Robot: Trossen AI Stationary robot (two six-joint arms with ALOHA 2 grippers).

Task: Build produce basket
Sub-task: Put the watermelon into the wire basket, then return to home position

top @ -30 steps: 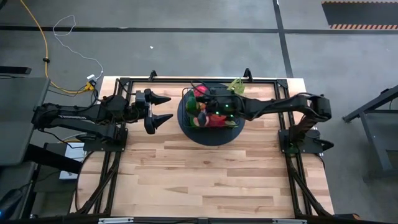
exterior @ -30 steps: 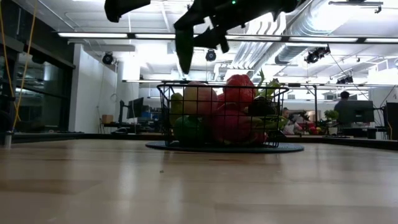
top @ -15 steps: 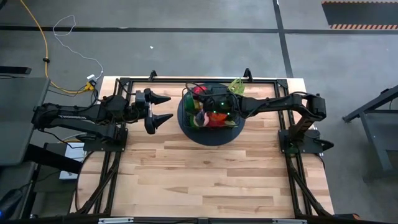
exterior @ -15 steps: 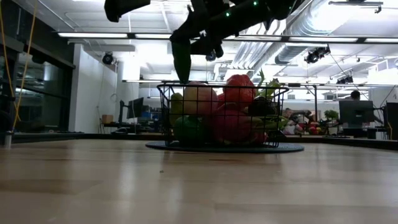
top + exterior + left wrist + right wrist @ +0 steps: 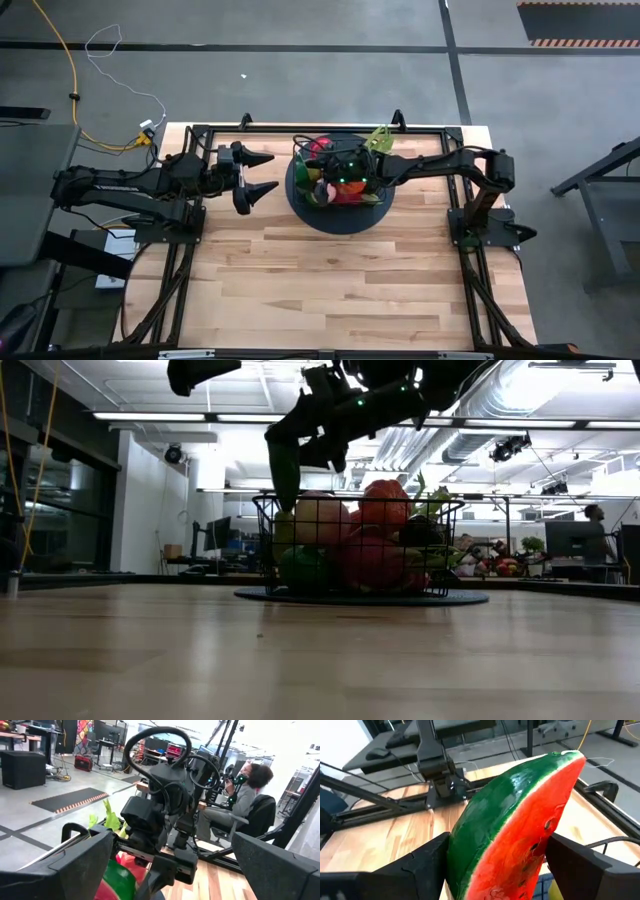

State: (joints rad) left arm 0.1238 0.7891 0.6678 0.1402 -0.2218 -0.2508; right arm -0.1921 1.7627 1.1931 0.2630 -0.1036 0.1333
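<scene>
Now, in the high view, the basket (image 5: 337, 172) stands on a dark round mat (image 5: 300, 205) at the far middle of the tabletop (image 5: 330, 290), already full of produce (image 5: 322, 147). The right gripper (image 5: 322, 188) hangs over the basket, while the left gripper (image 5: 262, 176) waits just beside the mat with its fingers wide apart and nothing between them. In the low view, the right gripper (image 5: 285, 465) is above the near-left rim of the basket (image 5: 350, 550), and the fruits (image 5: 375, 545) are heaped above the wire edge. In the left wrist view, the right arm and a bit of red and green produce (image 5: 117, 875) are visible; the basket itself is mostly cut off. In the right wrist view, the fingers are clamped on a watermelon slice (image 5: 520, 825), which fills the picture and hides the basket below. To do this step well, I think the slice should go down slowly into a gap and be released low, so it does not slide off the pile. Which free gap exists I cannot tell.
</scene>
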